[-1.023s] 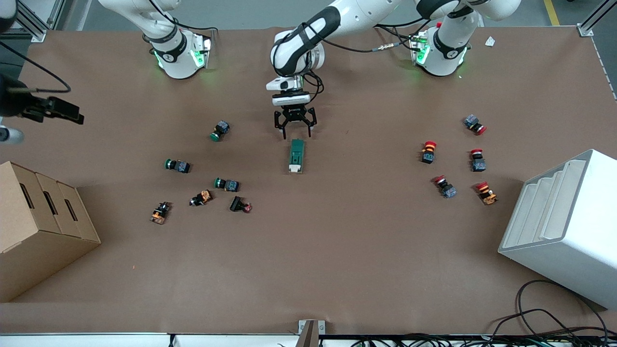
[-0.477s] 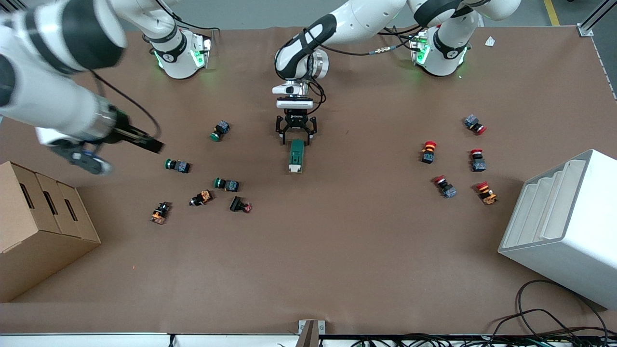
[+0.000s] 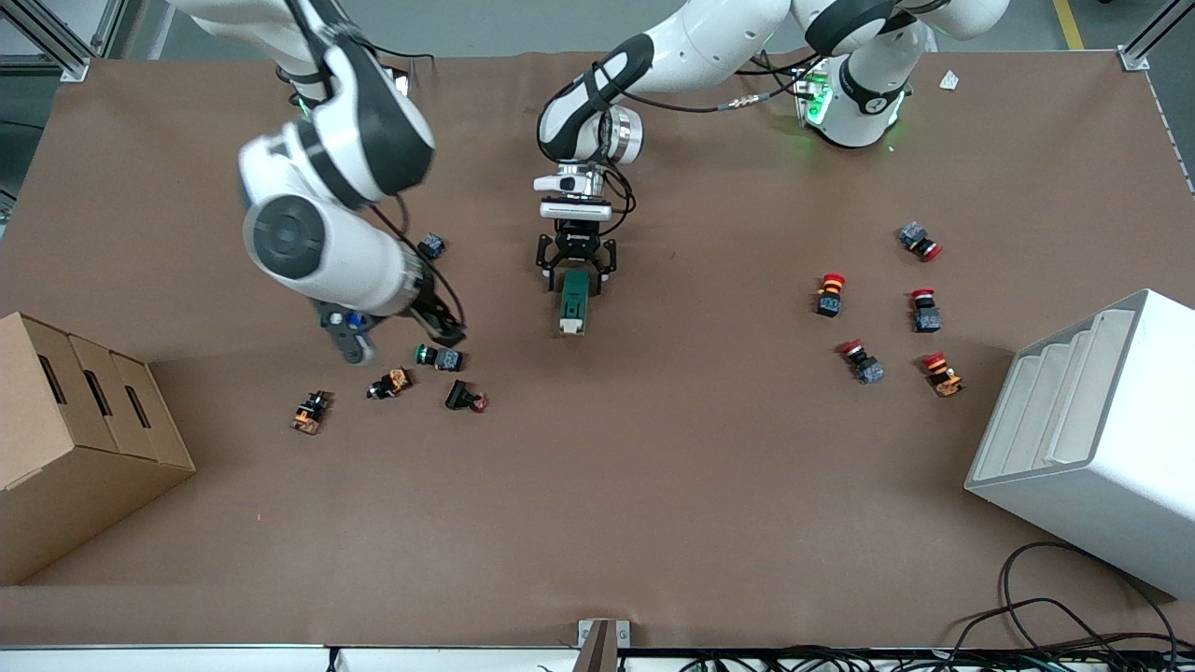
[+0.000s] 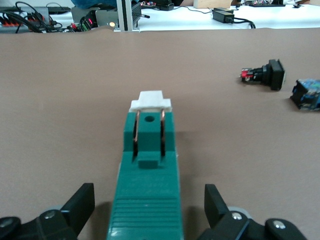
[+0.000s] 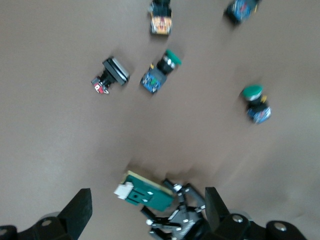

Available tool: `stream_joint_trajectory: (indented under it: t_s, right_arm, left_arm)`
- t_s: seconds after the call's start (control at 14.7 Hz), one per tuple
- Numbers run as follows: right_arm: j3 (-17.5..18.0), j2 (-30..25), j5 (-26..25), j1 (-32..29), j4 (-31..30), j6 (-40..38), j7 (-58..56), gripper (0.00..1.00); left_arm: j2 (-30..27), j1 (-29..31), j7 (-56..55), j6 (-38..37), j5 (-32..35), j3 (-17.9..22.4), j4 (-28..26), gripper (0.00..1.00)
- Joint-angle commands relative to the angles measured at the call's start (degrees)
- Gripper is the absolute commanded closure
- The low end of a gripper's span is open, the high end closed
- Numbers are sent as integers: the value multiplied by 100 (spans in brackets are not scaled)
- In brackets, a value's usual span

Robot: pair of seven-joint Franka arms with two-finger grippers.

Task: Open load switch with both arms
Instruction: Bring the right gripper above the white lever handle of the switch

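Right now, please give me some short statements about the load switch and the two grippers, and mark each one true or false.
1. The left gripper has its open fingers on both sides of the load switch. True.
2. The load switch's white lever end points toward the robots' bases. False: it lies at the end nearer to the front camera.
3. The right gripper holds a green push button. False: it is open, in the air over the push buttons at the right arm's end.
4. The load switch lies flat on the table. True.
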Motion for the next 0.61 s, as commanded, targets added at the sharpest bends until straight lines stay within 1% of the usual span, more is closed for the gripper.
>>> stream_joint_trajectory:
  t_s: [0.0,0.2,0.27,0.55]
  right_arm:
    - [-57,584,139,326,251,297,1127,0]
    - [-57,1366,130,554,707,490,2192,0]
    - [-57,1551,130,634,831,535,2412,0]
    - [-57,2036,208,933,876,1149,3081,0]
  left_arm:
    - [223,-111,-159,-298,177,36,22,2]
    - [346,-190,-168,-377,168,36,5,2]
    - [408,-199,-168,-447,177,36,22,2]
    - [540,-260,-168,-483,264,71,66,2]
